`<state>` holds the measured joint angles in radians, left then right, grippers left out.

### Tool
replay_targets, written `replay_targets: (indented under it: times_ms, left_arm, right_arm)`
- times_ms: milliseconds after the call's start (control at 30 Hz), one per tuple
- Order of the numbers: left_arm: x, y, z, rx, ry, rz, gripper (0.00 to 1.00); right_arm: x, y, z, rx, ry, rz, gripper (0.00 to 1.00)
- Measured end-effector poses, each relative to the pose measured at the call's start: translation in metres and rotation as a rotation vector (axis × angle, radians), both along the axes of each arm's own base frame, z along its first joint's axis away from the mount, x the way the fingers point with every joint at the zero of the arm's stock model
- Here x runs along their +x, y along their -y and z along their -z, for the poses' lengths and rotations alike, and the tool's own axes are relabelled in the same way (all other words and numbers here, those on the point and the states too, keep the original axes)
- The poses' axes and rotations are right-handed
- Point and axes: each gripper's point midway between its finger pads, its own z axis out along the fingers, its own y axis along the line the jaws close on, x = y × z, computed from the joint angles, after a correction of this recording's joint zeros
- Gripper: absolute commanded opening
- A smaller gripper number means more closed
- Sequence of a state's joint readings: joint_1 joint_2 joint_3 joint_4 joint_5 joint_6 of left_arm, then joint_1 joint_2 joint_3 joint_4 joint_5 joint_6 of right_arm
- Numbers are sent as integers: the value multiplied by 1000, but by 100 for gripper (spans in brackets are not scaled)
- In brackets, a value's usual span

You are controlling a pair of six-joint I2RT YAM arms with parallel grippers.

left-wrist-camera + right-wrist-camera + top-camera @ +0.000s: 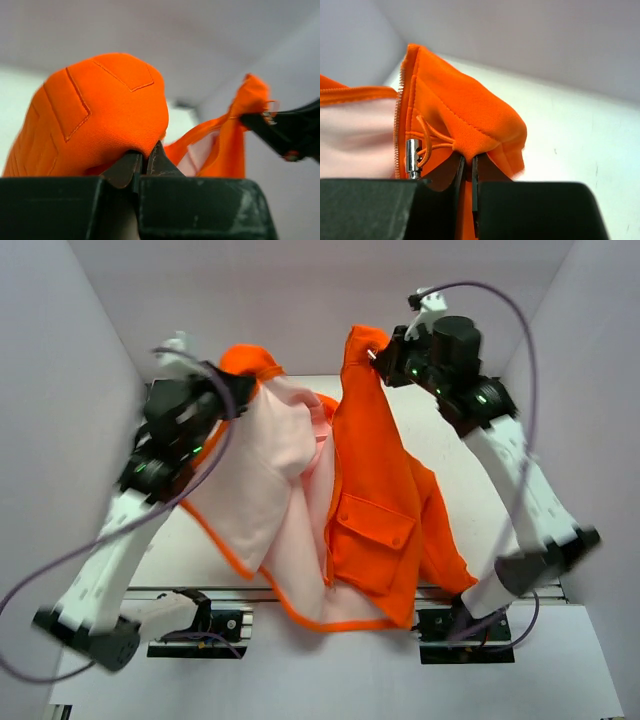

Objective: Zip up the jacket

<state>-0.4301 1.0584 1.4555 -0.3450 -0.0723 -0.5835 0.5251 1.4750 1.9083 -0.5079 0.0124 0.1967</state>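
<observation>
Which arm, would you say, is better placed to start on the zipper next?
Probably the right: the right gripper is shut on the jacket beside its zipper; the left gripper pinches fabric with no zipper nearby.

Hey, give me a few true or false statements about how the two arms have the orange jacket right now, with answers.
1. The left fingers pinch the jacket. True.
2. The right fingers are open and hold nothing. False: they are shut on orange fabric.
3. The jacket front is zipped closed. False: it hangs open, pale lining showing.
4. A metal cord toggle sits beside the right fingers. True.
</observation>
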Motion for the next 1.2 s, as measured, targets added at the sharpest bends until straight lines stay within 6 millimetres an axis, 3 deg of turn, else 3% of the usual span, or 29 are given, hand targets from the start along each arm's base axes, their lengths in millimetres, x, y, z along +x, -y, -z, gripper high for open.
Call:
replay_targets:
  times_ms: [67,100,133,167,200,233,267,300,333,367,467,600,667,767,867,1000,1100,1200]
  left_arm:
    - [47,5,67,62,-163,-75,0]
    - [67,5,105,98,-251,-113,0]
    - [86,3,155,143,-366,-153,0]
    - [94,0,181,162,-424,-174,0]
    - [102,-6,219,187,-515,-196,7]
    - [107,-16,252,204,-598,-223,27]
    - [111,-28,278,217,-664,-250,50]
    - [114,-42,299,224,-725,-282,91]
    - [117,-51,314,232,-769,-300,98]
    - [118,-62,323,230,-802,-324,98]
    - [120,-72,328,240,-838,-330,98]
    - [111,-63,317,245,-828,-280,98]
    - [96,-60,317,235,-831,-262,98]
    - [53,-62,327,207,-856,-236,98]
    - [18,-58,331,167,-851,-182,98]
    - [6,-46,322,116,-797,-105,98]
    - [6,-37,330,102,-797,-56,98]
    - [5,-30,353,99,-840,-16,98]
  right_arm:
    - [49,4,66,-25,-144,21,0]
    - [78,9,110,-48,-238,44,0]
    - [92,10,136,-62,-289,55,0]
    - [109,11,166,-78,-351,67,0]
    - [127,7,202,-95,-423,67,0]
    - [141,2,229,-108,-484,58,12]
    - [153,-5,251,-115,-530,42,47]
    - [165,-13,270,-113,-560,26,73]
    - [172,-20,285,-111,-584,10,87]
    - [172,-26,302,-117,-615,-17,89]
    - [151,-28,324,-125,-690,-60,89]
    - [79,-9,319,-126,-746,-59,89]
    - [37,4,309,-109,-741,-40,89]
    - [-26,21,308,-73,-742,-20,89]
    - [-78,30,336,-55,-807,-2,89]
    - [-141,48,392,-100,-971,60,89]
    - [-165,66,418,-132,-1043,133,89]
    - [-160,73,427,-147,-1043,200,89]
